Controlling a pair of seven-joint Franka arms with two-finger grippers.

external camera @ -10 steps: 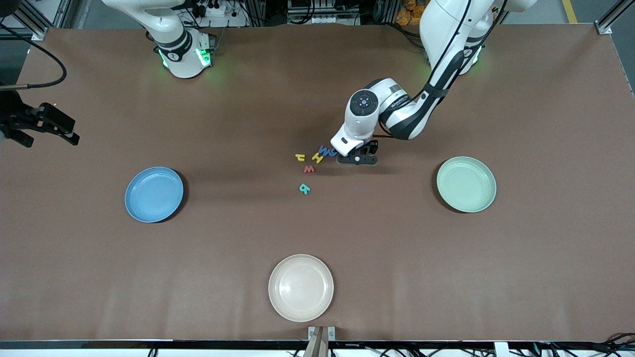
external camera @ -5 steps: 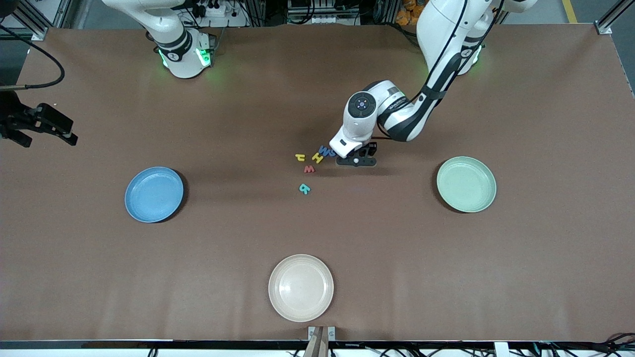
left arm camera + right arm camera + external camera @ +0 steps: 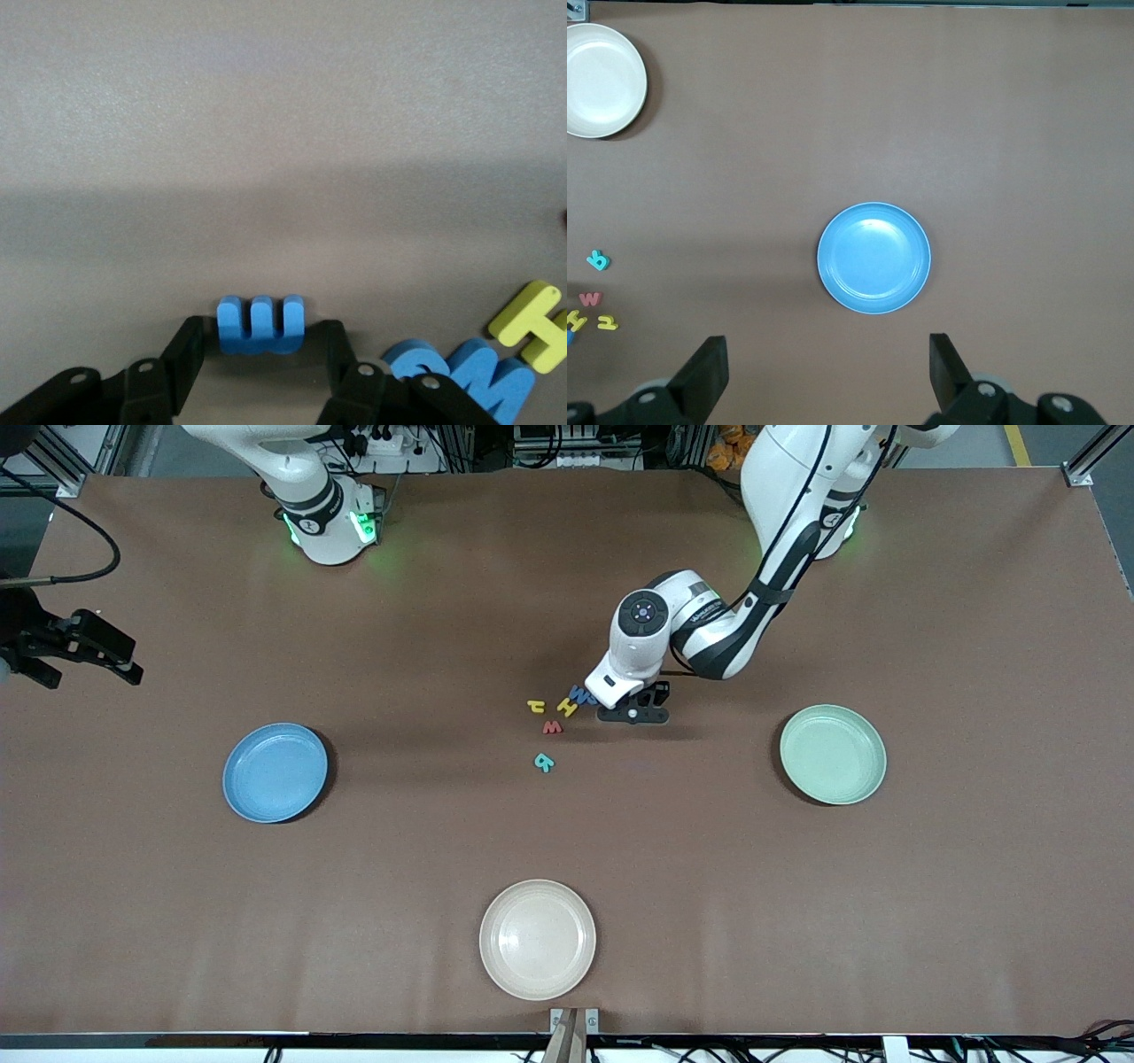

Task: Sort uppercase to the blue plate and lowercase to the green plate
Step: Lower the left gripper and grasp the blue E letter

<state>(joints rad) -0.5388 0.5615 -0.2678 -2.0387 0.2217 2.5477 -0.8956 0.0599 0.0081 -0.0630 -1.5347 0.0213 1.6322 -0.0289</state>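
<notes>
My left gripper [image 3: 633,714] is low at the table beside the letter cluster, closing on a blue three-pronged letter [image 3: 261,325] that stands on edge between its fingers [image 3: 189,348]. Beside it lie the blue M [image 3: 493,382], a rounded blue letter [image 3: 409,363] and the yellow H [image 3: 532,326]. In the front view I see the yellow h [image 3: 535,706], yellow H [image 3: 567,708], red w [image 3: 552,728], teal R [image 3: 544,762] and blue M [image 3: 580,693]. The red Q is hidden. The blue plate [image 3: 275,772] and the green plate [image 3: 833,754] hold nothing. My right gripper [image 3: 828,376] waits open, high over the table's right-arm end.
A cream plate [image 3: 537,939] sits near the front edge of the table, nearer to the camera than the letters; it also shows in the right wrist view [image 3: 602,80]. The blue plate [image 3: 873,258] lies below my right gripper [image 3: 124,662].
My left arm has shifted slightly toward the letter cluster. The right gripper has barely drifted. The letters on the table have not moved.
</notes>
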